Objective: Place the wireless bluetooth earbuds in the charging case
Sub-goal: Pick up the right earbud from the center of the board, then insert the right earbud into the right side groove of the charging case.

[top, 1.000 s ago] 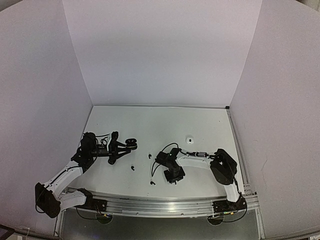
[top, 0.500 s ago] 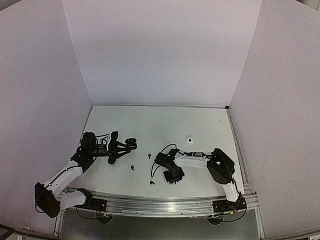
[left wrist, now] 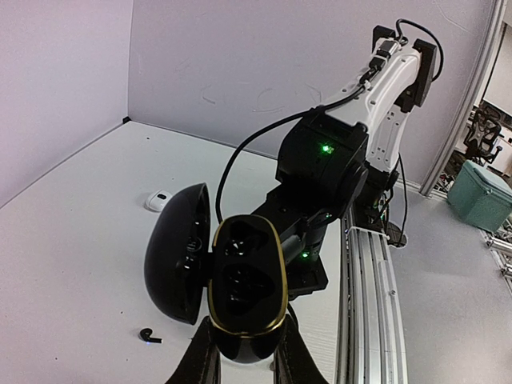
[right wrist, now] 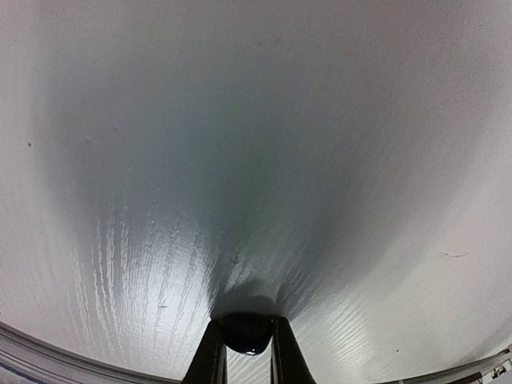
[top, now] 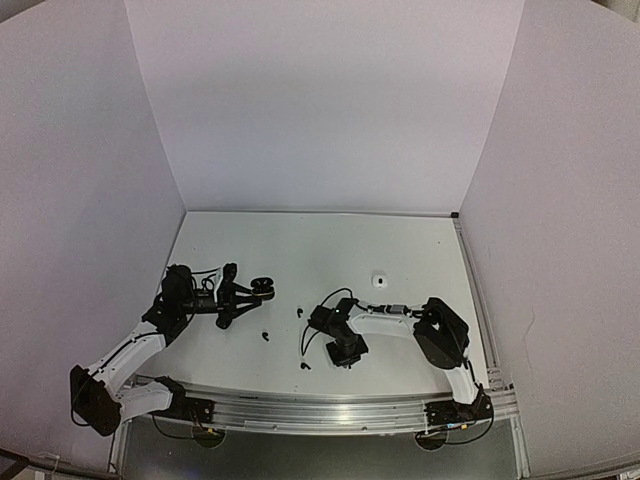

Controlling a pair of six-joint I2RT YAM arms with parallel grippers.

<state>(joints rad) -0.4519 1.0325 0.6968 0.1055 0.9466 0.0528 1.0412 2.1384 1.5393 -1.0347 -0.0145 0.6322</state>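
My left gripper (top: pixel 250 292) (left wrist: pixel 244 358) is shut on the black charging case (left wrist: pixel 246 282), held above the table. The case is open, with a gold rim, two dark sockets and its lid (left wrist: pixel 178 253) swung to the left. My right gripper (top: pixel 345 354) (right wrist: pixel 243 340) points straight down close to the table, shut on a small black earbud (right wrist: pixel 246 333). Three more black earbuds lie on the table, one (top: pixel 299 312) beside another (top: pixel 265 334), the third (top: pixel 305 366) near the front. One shows in the left wrist view (left wrist: pixel 149 336).
A small white rounded item (top: pixel 379 280) (left wrist: pixel 160 200) lies on the white table behind the right arm. White walls stand on three sides. An aluminium rail (top: pixel 330 412) runs along the near edge. The right arm (left wrist: pixel 324 180) stands to the right of the case.
The right arm has shifted slightly to the left, low over the table. The left arm and the case have not moved.
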